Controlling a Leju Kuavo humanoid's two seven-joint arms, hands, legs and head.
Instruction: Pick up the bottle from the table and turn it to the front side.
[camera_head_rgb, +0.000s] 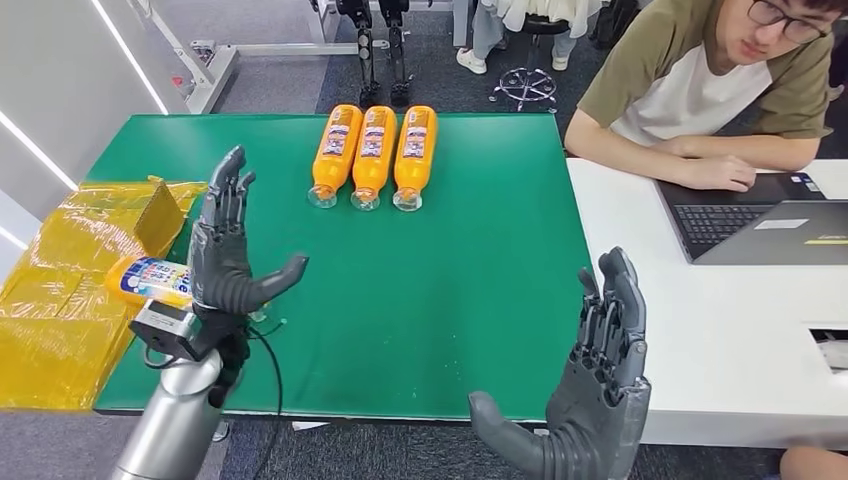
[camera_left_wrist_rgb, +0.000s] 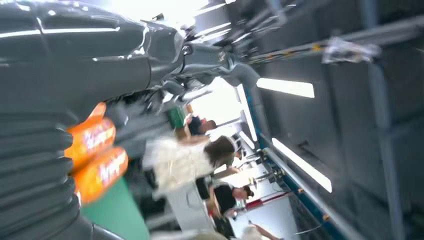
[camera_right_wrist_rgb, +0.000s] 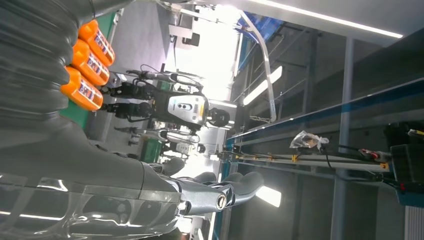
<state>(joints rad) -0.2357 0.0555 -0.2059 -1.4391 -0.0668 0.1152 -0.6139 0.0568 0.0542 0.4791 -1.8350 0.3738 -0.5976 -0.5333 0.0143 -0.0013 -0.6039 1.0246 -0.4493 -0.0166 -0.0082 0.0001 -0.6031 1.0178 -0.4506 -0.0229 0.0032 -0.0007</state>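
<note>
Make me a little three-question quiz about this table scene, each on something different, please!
1. Where do the three orange bottles lie?
A. at the far edge of the green table
B. on the white desk
C. on the floor

2. How many orange bottles lie in that row?
A. two
B. three
C. five

3. What is the right hand doing?
A. gripping a bottle
B. pressing the laptop
C. holding nothing, fingers apart

Answers: 1 A, they lie side by side near the table's far edge. 2 B, three lie in the row. 3 C, it is raised with nothing in it.
</note>
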